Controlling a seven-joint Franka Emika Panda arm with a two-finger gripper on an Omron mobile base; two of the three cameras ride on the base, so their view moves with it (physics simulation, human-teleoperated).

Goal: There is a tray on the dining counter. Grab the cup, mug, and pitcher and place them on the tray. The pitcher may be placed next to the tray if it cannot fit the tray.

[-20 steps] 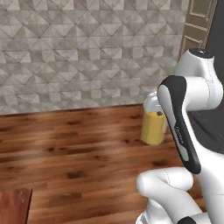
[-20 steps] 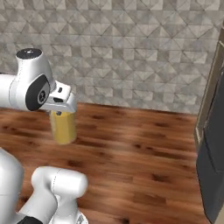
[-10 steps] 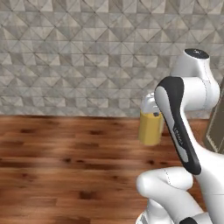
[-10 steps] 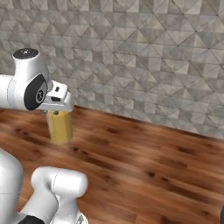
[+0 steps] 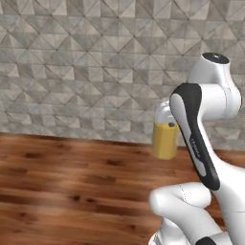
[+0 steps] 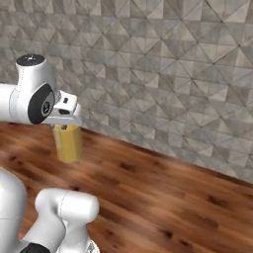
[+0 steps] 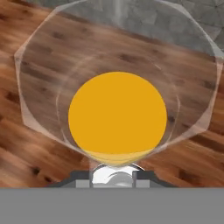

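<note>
pitcher [image 5: 165, 139] partly behind arm, pincer [image 6: 65, 123] fingertips seen in hand view

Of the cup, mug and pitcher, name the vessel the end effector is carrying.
The pitcher: tall clear glass with orange-yellow liquid, hanging from the end effector above the wood surface.

Wall [image 5: 86, 72]: I see a grey stone-tile wall across the back, its tiles cut into triangular facets in light and darker greys; it also runs across the right base view [image 6: 173, 74].
Wall base: where the wall comes down, I see it meet a reddish-brown wood-grain surface in a straight line, level in the left base view, slanting down to the right in the right base view.
Hand view: I make out a strip of the same grey tiles [image 7: 175, 17] along the top edge.
</note>
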